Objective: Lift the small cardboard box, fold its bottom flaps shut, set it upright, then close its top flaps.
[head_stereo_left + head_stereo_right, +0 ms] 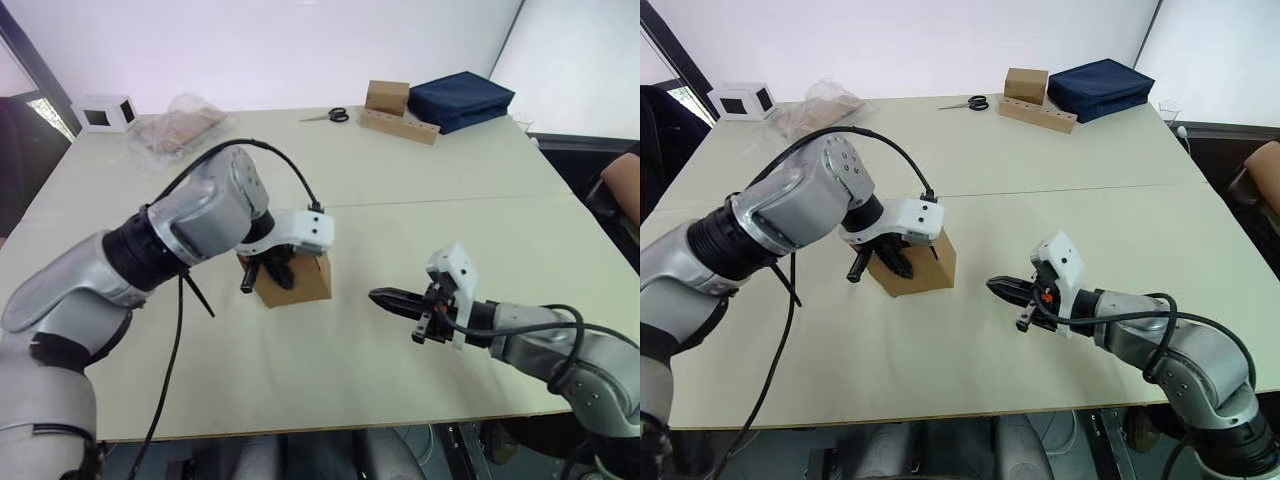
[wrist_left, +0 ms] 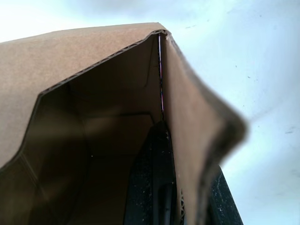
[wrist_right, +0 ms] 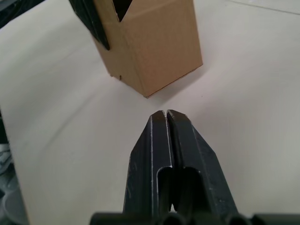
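Observation:
The small cardboard box (image 1: 306,281) stands on the table (image 1: 400,200) near its middle, with its upper end open. My left gripper (image 1: 268,272) is shut on one wall of the box. In the left wrist view one black finger (image 2: 151,183) is inside the carton and the other finger (image 2: 221,197) is outside that wall. A top flap (image 2: 70,61) with an angled corner stands open beside them. My right gripper (image 1: 380,296) hovers low over the table to the right of the box, apart from it. Its fingers (image 3: 159,140) are shut on nothing and point at the box (image 3: 152,47).
Along the far edge are a white box with dark windows (image 1: 104,113), a clear plastic bag (image 1: 180,128), scissors (image 1: 328,116), a brown box (image 1: 388,97) on a long cardboard strip (image 1: 405,127) and a navy bag (image 1: 460,98). A person's arm (image 1: 625,185) shows at the right.

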Robot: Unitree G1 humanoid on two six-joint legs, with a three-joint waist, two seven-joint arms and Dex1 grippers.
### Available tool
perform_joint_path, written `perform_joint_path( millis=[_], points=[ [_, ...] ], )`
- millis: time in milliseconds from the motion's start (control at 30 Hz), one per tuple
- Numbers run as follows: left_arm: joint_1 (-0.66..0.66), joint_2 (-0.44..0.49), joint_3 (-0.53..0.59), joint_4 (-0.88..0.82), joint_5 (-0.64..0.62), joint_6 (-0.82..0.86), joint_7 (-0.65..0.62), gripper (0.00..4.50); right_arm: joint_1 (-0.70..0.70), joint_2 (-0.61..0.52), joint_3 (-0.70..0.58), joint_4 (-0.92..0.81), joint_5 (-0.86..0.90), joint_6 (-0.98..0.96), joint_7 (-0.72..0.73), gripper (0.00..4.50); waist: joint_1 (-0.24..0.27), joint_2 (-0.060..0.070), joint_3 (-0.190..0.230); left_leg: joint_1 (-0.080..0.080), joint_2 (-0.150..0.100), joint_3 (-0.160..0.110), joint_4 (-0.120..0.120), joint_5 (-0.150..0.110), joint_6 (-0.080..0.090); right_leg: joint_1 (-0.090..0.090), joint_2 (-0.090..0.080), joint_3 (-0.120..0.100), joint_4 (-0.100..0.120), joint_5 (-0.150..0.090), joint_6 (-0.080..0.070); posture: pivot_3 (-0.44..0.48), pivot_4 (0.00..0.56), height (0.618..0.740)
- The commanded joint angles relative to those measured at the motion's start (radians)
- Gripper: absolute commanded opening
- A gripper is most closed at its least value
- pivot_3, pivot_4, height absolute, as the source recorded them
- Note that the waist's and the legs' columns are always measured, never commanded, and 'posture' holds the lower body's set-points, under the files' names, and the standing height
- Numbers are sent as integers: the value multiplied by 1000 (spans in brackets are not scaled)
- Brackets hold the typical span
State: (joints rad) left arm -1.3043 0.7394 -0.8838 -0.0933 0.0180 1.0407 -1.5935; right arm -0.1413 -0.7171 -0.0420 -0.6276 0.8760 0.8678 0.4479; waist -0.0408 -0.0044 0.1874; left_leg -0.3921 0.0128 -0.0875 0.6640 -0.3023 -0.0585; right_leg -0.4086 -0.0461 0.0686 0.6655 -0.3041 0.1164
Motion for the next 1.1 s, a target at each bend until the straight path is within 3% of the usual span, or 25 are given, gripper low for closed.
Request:
perform_joint_path(
  millis=[33, 267, 367, 467, 533, 667, 833, 1033, 1100],
  points=[
    [-10, -14, -20, -35, 30, 28, 38, 0, 14, 25, -1, -25, -37, -39, -2, 22, 1, 0, 0, 0, 0, 0, 0, 0, 0, 0, 0, 0, 0, 0, 0, 0, 150, 740],
    [6, 12, -55, -118, 9, 51, 33, 0, 29, 35, -5, 2, -95, -70, 30, 22, -1, 0, 0, 0, 0, 0, 0, 0, 0, 0, 0, 0, 0, 0, 0, 0, 150, 740],
    [11, 15, -58, -144, -1, 77, 41, 690, 25, 38, -7, 8, -107, -71, 37, 0, 0, 0, 0, 0, 0, 0, 0, 0, 0, 0, 0, 0, 1, 0, 0, 0, 150, 740],
    [9, 24, -58, -188, -41, 135, 27, 1840, 22, 43, -6, 12, -115, -69, 45, 0, 1, 0, 0, 0, 0, 0, 1, 0, 0, 0, 0, 0, 1, 0, 0, 0, 150, 740],
    [-3, 20, -50, -199, -72, 186, 31, 2357, 18, 48, -8, 18, -115, -66, 51, 0, 0, 0, 0, 0, 0, 0, 1, 0, 0, 0, 0, 0, 1, 0, 0, 0, 150, 740],
    [-43, -11, -23, -171, -135, 279, 55, 2357, 1, 41, -5, 36, -113, -59, 81, 0, 1, 0, 0, 0, 0, 0, 1, 0, 0, 0, 0, 0, 1, 0, 0, 0, 150, 740],
    [-131, -23, 101, -74, -250, 346, 49, 2357, -57, 31, -46, 64, -40, -28, 144, 0, -1, -1, 1, 0, 0, 0, 2, 0, 0, 0, 0, 0, 1, 0, 0, 0, 150, 740],
    [-82, 29, 275, 2, -358, 241, 47, 2357, -142, 22, -50, 141, -18, -19, 213, 0, -4, 0, 0, 1, 0, 0, 1, 0, 1, 0, 0, 0, 2, 0, 0, 0, 150, 740],
    [-56, 5, 398, 57, -380, 199, 107, 2357, -172, 19, -44, 172, -26, -24, 240, 0, -2, 0, 1, 1, 0, 0, 2, 0, 1, 0, 0, 0, 2, 0, 0, 0, 150, 740]
  ],
)
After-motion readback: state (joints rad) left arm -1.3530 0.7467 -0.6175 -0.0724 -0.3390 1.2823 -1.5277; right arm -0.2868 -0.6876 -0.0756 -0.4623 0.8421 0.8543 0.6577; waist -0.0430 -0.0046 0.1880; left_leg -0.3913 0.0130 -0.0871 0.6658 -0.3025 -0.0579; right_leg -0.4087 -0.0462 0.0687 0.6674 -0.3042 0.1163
